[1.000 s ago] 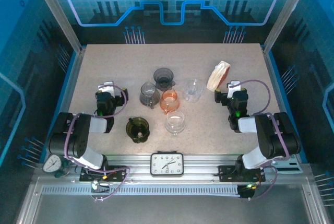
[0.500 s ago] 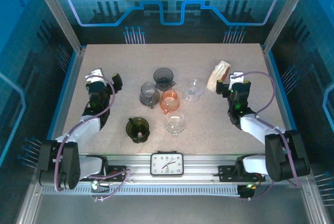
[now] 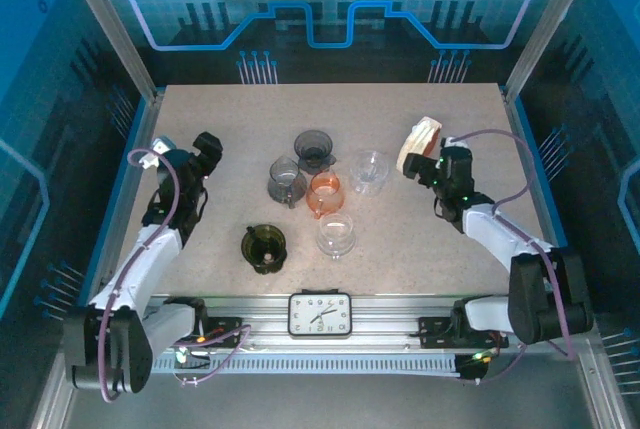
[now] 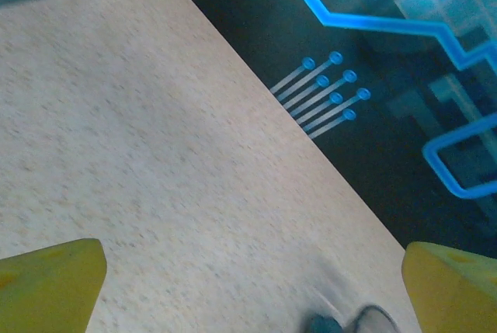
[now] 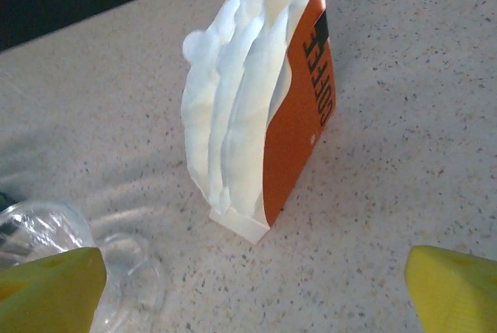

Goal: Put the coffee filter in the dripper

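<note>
The coffee filter pack (image 5: pixel 256 116) stands on edge on the table (image 5: pixel 404 61), just ahead of the right gripper (image 5: pixel 256 286) and centred between its yellow fingertips (image 5: pixel 46 279), which are spread wide with nothing between them. It is a sheaf of white paper filters in an orange card sleeve. It looks very light, thin and easily crushed, so the pack would likely tip or slide at a nudge, and one sheet may drag its neighbours along. The ruffled free edge on the white side, away from the sleeve, seems the best place for a gentle pinch. Just to the left of this gripper sits a clear dripper (image 5: pixel 70 248), apparently empty. Beyond it are an orange dripper (image 3: pixel 325 194), two grey drippers (image 3: pixel 286 181), another clear one and a dark green dripper (image 3: pixel 264 248). None visibly holds a filter. The left gripper (image 4: pixel 256 286) is also spread and empty, over bare table well left of the group.
</note>
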Robot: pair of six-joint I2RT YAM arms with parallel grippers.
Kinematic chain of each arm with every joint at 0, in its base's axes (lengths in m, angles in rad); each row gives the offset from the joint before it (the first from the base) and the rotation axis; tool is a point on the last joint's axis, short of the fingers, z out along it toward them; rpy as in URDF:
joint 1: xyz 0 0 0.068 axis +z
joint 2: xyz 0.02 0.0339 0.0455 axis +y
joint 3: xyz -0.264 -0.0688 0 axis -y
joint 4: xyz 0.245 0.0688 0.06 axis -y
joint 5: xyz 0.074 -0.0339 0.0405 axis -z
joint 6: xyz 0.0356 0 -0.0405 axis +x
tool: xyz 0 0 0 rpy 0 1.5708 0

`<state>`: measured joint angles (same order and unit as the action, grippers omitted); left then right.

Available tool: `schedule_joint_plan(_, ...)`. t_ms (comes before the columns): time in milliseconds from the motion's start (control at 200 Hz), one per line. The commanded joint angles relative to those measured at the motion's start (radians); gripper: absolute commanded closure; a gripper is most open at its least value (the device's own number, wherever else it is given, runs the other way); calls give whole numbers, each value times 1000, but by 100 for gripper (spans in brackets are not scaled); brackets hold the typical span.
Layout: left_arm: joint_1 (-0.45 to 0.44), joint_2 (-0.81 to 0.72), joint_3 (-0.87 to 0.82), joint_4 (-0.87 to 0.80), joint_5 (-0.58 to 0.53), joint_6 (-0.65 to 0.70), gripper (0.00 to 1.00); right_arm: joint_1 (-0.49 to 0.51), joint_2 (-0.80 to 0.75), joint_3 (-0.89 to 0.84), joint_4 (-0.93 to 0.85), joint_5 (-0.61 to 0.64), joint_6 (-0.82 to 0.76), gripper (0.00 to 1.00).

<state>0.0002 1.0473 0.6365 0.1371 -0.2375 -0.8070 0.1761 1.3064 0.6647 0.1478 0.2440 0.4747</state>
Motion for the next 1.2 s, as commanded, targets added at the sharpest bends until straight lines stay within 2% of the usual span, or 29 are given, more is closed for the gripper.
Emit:
schedule_joint_plan(0,4,-66,-10,1,184,-43,1,125,-63,-8,-26,266,-37,0)
schedule_joint_plan(35,3,-84,-12,1,214,-36,1,149,-67,-15,-9,333,-23,0)
schedule_joint_plan(75,2,-98,-11,-7,255,-25,1,145,-74,-12,-26,309,16,0)
schedule_joint_plan(120,0,-108,3,-49,298,-7,1,114,-76,-13,-27,188,37,0)
schedule_joint_plan(220,-5,-123,56,-210,357,51,1,58,-65,-8,-18,-164,23,0)
schedule_joint_plan(355,-19,-155,101,-417,427,105,2,114,-3,99,-181,-286,-46,4)
schedule_joint_plan(420,-39,-167,119,-517,449,134,5,143,40,123,-207,-433,-64,4)
schedule_joint_plan(490,-73,-176,140,-619,437,151,8,186,81,130,-203,-543,-62,0)
schedule_joint_plan(575,-112,-190,163,-730,403,175,12,259,113,127,-185,-571,-77,0)
schedule_joint_plan(660,-140,-224,157,-774,382,171,13,315,145,135,-180,-584,-90,0)
schedule_joint_plan(1196,-157,-263,96,-805,432,127,22,480,197,112,-148,-679,-109,8)
